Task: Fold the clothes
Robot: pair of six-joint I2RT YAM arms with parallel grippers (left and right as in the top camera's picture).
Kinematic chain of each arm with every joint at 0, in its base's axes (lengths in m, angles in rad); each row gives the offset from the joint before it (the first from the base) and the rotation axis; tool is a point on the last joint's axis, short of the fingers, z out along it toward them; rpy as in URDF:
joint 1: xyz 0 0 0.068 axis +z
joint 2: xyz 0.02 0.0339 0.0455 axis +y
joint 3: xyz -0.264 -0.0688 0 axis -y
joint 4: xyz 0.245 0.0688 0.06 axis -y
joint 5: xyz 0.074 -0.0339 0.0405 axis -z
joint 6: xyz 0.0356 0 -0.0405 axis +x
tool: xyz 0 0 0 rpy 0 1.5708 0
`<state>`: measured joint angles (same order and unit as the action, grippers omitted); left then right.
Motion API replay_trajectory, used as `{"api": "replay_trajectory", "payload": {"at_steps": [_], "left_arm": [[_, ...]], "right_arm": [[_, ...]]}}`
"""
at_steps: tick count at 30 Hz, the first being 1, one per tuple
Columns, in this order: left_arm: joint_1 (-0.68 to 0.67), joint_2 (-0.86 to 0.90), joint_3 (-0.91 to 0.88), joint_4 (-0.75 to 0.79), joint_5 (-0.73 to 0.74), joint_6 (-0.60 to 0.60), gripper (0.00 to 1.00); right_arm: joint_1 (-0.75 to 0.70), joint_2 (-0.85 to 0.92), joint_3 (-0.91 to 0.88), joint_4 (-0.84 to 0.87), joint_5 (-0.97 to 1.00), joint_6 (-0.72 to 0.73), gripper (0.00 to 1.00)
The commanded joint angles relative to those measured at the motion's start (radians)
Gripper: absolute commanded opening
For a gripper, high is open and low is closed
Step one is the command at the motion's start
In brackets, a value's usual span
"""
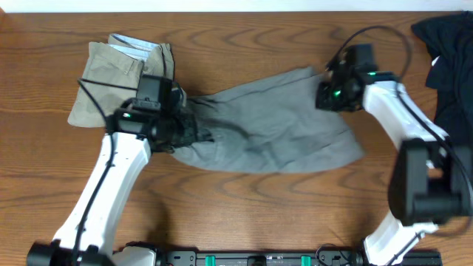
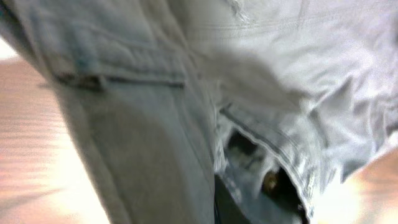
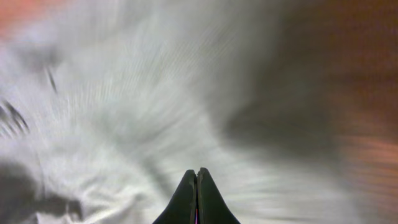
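Observation:
The grey shorts [image 1: 273, 125] lie spread across the middle of the wooden table, stretched between my two grippers. My left gripper [image 1: 194, 131] is at their bunched left end, by the waistband and fly. In the left wrist view the shorts [image 2: 155, 124] fill most of the frame and hide all but one dark fingertip. My right gripper [image 1: 323, 89] is at the shorts' upper right corner. In the right wrist view its fingers [image 3: 196, 171] are pressed together on the grey cloth [image 3: 124, 112], with creases running to the tips.
Khaki-beige shorts [image 1: 111, 74] lie folded at the back left, just behind my left arm. A black garment [image 1: 451, 52] lies heaped at the back right edge. Bare wood table [image 1: 251, 214] runs along the front.

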<state>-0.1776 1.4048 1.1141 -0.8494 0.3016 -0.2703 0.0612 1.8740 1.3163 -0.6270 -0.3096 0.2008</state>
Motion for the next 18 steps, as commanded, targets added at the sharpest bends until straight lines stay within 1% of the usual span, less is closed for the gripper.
{"api": "replay_trajectory", "payload": {"at_steps": [1, 3, 6, 10, 15, 18], "left_arm": [[0.004, -0.017, 0.121, -0.091, -0.159, 0.156, 0.06], [0.004, -0.017, 0.178, -0.13, -0.165, 0.201, 0.06], [0.001, -0.017, 0.263, -0.15, -0.164, 0.233, 0.06], [-0.008, -0.013, 0.352, -0.143, -0.164, 0.233, 0.06], [-0.074, -0.006, 0.366, -0.082, -0.164, 0.233, 0.06], [-0.125, 0.029, 0.366, -0.069, -0.164, 0.233, 0.06]], "right_arm": [[-0.03, -0.118, 0.014, 0.006, 0.021, 0.015, 0.01], [-0.039, -0.154, 0.014, 0.006, 0.021, 0.024, 0.01], [-0.044, -0.187, 0.014, 0.005, 0.021, 0.023, 0.01], [-0.044, -0.195, 0.014, 0.002, 0.021, 0.032, 0.01], [-0.044, -0.195, 0.014, -0.003, 0.021, 0.038, 0.01], [-0.045, -0.195, 0.014, -0.003, 0.021, 0.039, 0.01]]}}
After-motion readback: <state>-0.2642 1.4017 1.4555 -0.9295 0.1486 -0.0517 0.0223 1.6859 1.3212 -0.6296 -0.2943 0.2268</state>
